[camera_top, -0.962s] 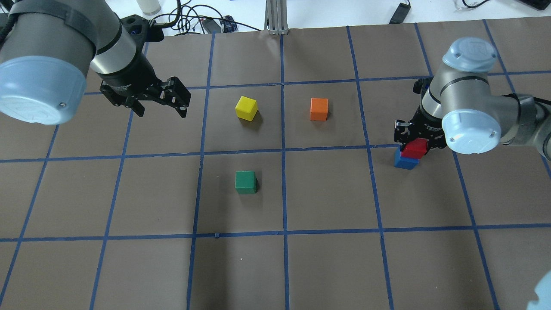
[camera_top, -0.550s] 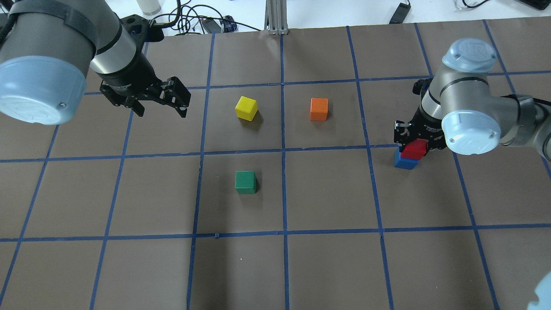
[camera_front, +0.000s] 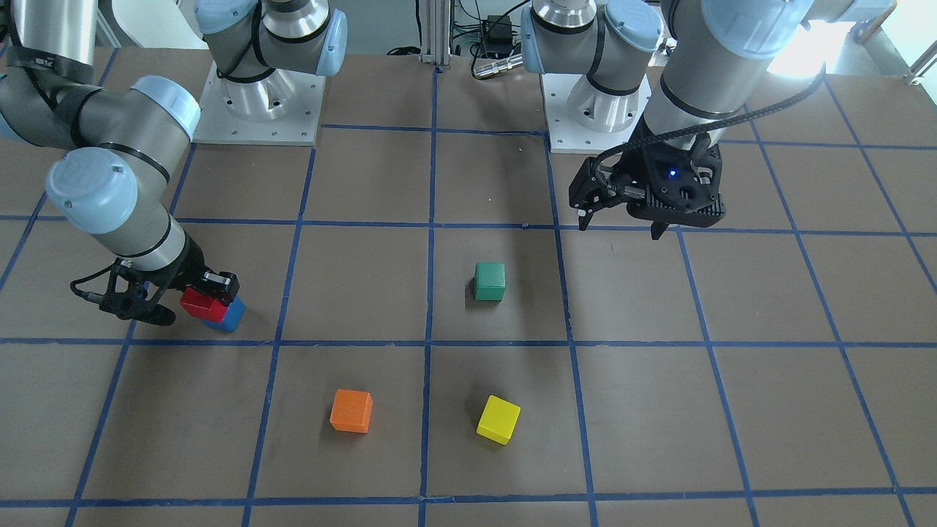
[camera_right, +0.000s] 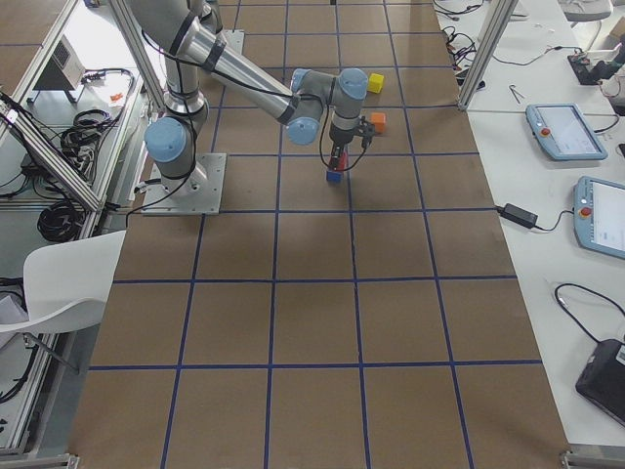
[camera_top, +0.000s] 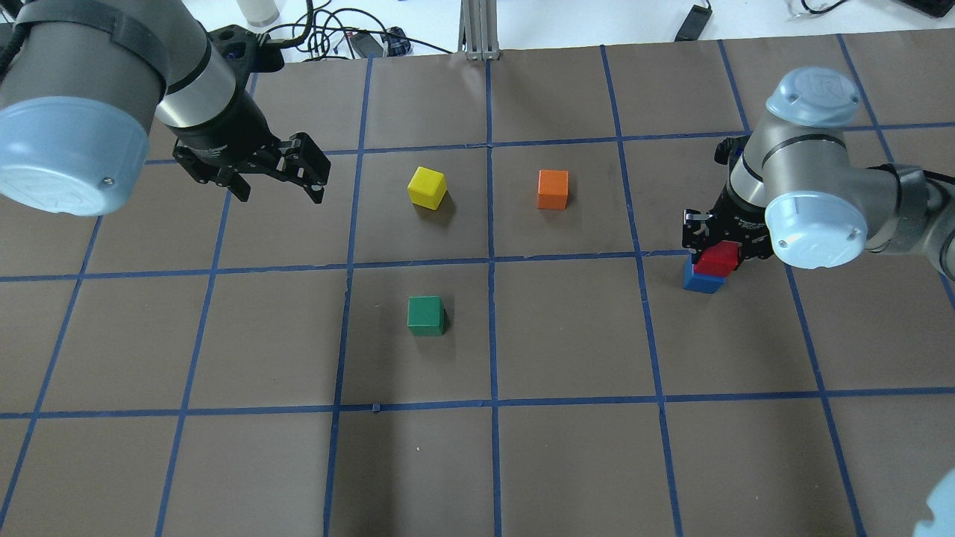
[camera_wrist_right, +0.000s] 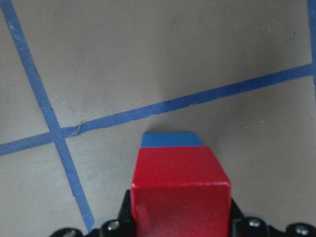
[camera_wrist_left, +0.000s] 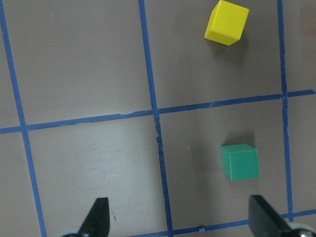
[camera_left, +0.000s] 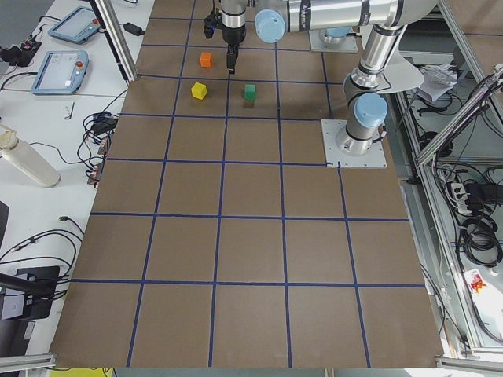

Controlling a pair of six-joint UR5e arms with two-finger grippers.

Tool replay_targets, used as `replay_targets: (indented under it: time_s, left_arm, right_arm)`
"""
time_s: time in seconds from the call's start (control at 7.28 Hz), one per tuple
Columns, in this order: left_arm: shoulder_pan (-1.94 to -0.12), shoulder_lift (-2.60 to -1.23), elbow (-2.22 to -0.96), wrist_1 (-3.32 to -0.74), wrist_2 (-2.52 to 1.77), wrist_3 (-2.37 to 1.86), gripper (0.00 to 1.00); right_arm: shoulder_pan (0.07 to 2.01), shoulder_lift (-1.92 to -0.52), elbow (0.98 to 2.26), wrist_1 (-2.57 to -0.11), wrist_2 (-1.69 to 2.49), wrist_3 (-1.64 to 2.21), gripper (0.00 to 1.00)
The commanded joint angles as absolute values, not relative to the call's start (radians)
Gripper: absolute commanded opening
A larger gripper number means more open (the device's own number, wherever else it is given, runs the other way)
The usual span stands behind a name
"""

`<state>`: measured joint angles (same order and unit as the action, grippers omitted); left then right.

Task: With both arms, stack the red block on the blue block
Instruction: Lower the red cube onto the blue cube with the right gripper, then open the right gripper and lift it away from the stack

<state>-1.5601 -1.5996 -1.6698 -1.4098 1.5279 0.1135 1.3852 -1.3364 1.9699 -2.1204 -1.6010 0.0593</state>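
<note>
The red block (camera_wrist_right: 180, 192) is clamped between the fingers of the right gripper (camera_top: 715, 252) and set atop the blue block (camera_wrist_right: 170, 139). The fingers of the left gripper (camera_top: 281, 192) are spread wide above the counter (camera_top: 567, 335).

brown gridded table (camera_top: 567, 462) carries yellow cube (camera_top: 427, 186) and orange cube (camera_top: 553, 189) far, green cube (camera_top: 426, 315) nearer, blue block (camera_top: 701, 282) right.

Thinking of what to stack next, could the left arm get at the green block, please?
Probably yes: the left pincer hangs open in the air, the green block sits alone nearby, and nothing stands between them.
</note>
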Motion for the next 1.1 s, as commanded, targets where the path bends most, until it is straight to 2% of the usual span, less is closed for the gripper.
replay_targets:
  time_s: [0.0, 0.41, 0.55, 0.69, 0.96]
  left_arm:
    - [-1.56, -1.6, -1.669, -1.41, 1.528, 0.11, 1.0]
    - [-1.56, -1.6, -1.664, -1.407, 1.528, 0.11, 1.0]
    - [-1.56, -1.6, -1.666, -1.407, 1.529, 0.115, 1.0]
    - [-1.56, -1.597, -1.672, -1.407, 1.529, 0.117, 1.0]
    - [-1.56, -1.594, -1.664, -1.405, 1.542, 0.117, 1.0]
  right_arm:
    - [1.385, -1.338, 1.97, -2.117, -1.603, 0.061, 1.0]
    - [1.385, -1.37, 1.945, -2.053, -1.609, 0.055, 1.0]
    - [1.387, -1.412, 1.895, -1.999, -1.609, 0.049, 1.0]
    - [1.39, -1.464, 1.802, -1.809, -1.599, 0.046, 1.0]
    - [1.458, -1.497, 1.653, -1.669, -1.595, 0.049, 1.0]
